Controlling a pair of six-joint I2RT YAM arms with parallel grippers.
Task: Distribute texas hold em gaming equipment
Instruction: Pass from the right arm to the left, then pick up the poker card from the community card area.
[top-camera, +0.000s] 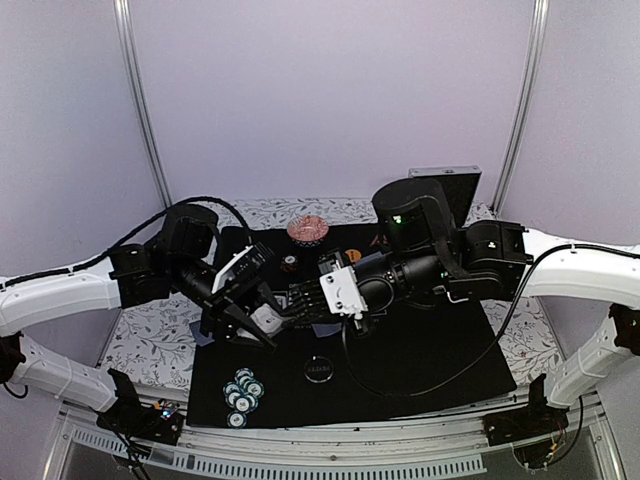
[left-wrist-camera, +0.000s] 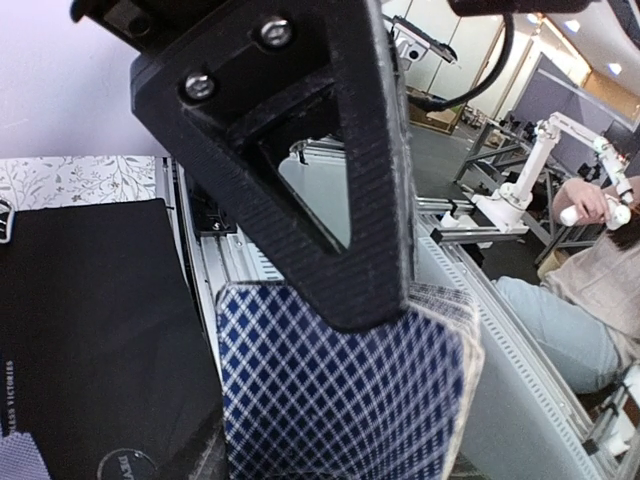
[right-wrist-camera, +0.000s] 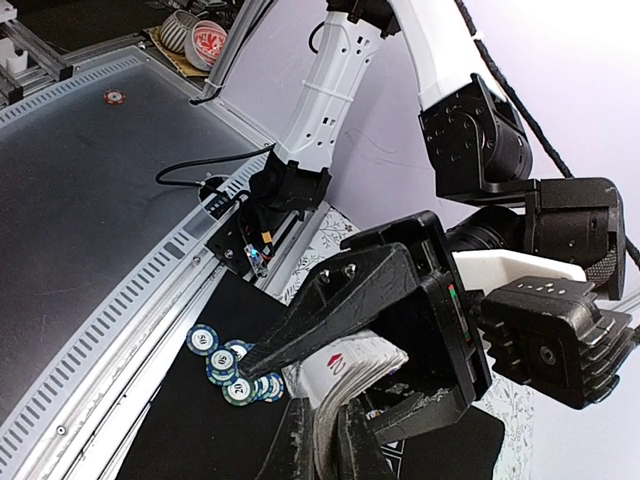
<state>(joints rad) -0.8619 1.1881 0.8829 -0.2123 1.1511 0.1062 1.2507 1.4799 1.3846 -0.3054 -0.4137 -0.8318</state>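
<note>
Two arms: both of mine meet nose to nose over the middle of the large black mat (top-camera: 440, 350), which lies on the floral-patterned table (top-camera: 150, 340).
Right gripper (right-wrist-camera: 328, 440): clamped tight on one end of the stack of blue diamond-backed playing cards (right-wrist-camera: 355, 365), and white card edges show between my fingers.
Left gripper (top-camera: 268, 320): pinched onto the other end of that same stack! One black ribbed finger (left-wrist-camera: 330, 200) lies flat across the top card's back and the other sits underneath. From the right wrist it reads as a firm grip.
Cards: up in the air between my two grippers, clear of the mat and slightly fanned. A red mark shows on one face, too small to read.
Teal-and-white striped poker chips (top-camera: 243, 392): a loose cluster on the near left corner of the mat, well apart from both grippers.
Round black button (top-camera: 320, 371): flat on the mat near its front edge, to the right of the chips.
Small orange button (top-camera: 289, 263): on the far side of the mat, beyond my right gripper.
Reddish round bowl (top-camera: 308, 229): at the mat's far edge. I can't tell what is in it.
Dark flat case (top-camera: 447, 190): standing behind my right arm, at the far right.
</note>
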